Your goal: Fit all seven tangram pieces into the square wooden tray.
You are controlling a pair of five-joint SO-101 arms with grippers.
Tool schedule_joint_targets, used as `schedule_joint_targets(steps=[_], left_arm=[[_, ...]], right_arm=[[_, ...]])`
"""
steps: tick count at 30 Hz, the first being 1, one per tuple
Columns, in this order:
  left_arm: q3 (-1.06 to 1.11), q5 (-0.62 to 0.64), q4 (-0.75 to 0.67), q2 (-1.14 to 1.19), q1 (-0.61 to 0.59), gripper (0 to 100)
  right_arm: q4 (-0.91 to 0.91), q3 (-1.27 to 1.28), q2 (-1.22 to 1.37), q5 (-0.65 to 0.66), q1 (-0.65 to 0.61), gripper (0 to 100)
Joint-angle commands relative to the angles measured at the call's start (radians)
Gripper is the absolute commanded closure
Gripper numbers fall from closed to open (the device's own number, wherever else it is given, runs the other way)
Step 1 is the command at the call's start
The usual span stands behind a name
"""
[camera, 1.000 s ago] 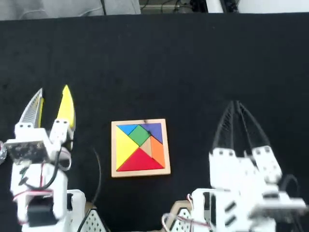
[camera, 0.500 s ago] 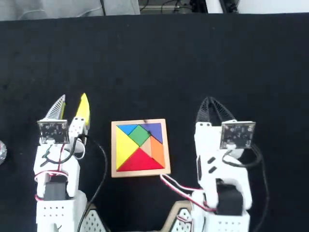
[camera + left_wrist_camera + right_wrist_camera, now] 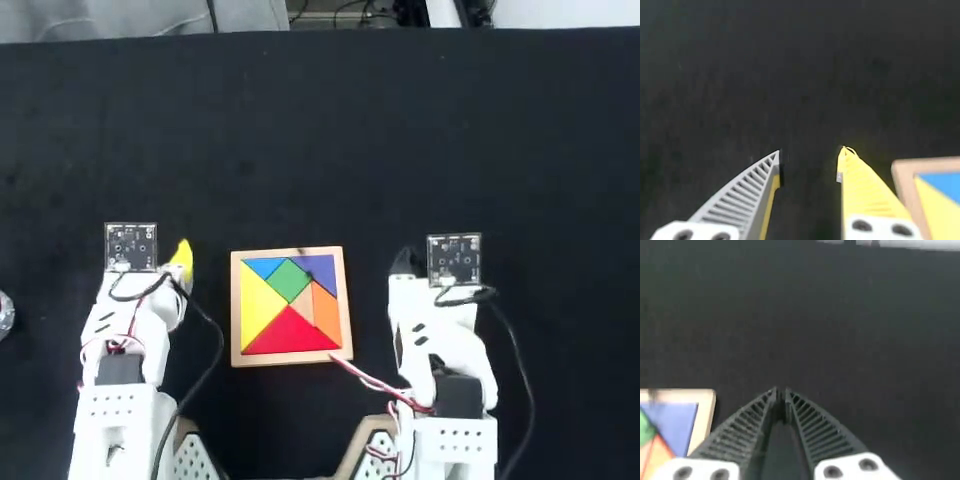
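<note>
A matt black surface (image 3: 420,130) runs nearly edge to edge in the high view. Beyond its far edge is a thin strip of room: crumpled grey cloth (image 3: 130,14) at one corner, dark cables (image 3: 400,10) in the middle and a white panel (image 3: 570,12) at the other corner. A small shiny round object (image 3: 3,315) sits at the surface's left edge.

The square wooden tray (image 3: 347,300) lies flat towards the near edge, between the white left arm (image 3: 125,335) and the white right arm (image 3: 440,340), apart from both. The seven tangram pieces (image 3: 285,322) fill it: blue triangle (image 3: 263,266), green square (image 3: 290,280), purple triangle (image 3: 320,268), large yellow triangle (image 3: 255,308), large red triangle (image 3: 290,335), orange piece (image 3: 327,312) and small tan triangle (image 3: 303,302).

The left gripper (image 3: 811,151) points over bare black just beside the tray's left rim, its grey and yellow fingers spread with nothing between them. The right gripper (image 3: 781,390), on the tray's other side, has its black fingers pressed together, empty. A thin wire (image 3: 370,383) runs from the right arm's base towards the tray's near right corner.
</note>
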Motion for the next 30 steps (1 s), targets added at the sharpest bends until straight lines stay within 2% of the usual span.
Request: schedule_joint_targets(steps=[1, 4, 12, 14, 19, 21, 26, 30], left_arm=[[0.007, 0.000, 0.021, 0.172, -0.021, 81], [-0.002, 0.000, 0.031, 0.175, -0.041, 81], [0.007, 0.002, 0.057, 0.000, -0.044, 81], [-0.018, 0.002, 0.157, -0.086, -0.044, 81], [-0.177, 0.002, 0.614, -0.396, -0.016, 81], [-0.176, -0.002, 0.695, -0.529, 0.007, 81], [-0.124, -0.002, 0.620, -0.463, 0.021, 81], [-0.044, 0.000, 0.617, -0.462, 0.022, 81]], right_arm=[[0.169, -0.001, -0.077, 0.002, -0.002, 98.3], [0.288, -0.001, -0.079, 0.008, 0.003, 98.3], [0.299, -0.001, -0.079, 0.005, 0.000, 98.3], [0.299, -0.001, -0.079, 0.005, 0.003, 98.3], [0.299, -0.001, -0.079, 0.003, 0.005, 98.3], [0.299, -0.001, -0.079, 0.002, 0.005, 98.3], [0.299, -0.001, -0.079, 0.002, 0.005, 98.3], [0.302, -0.001, -0.079, 0.002, 0.005, 98.3]])
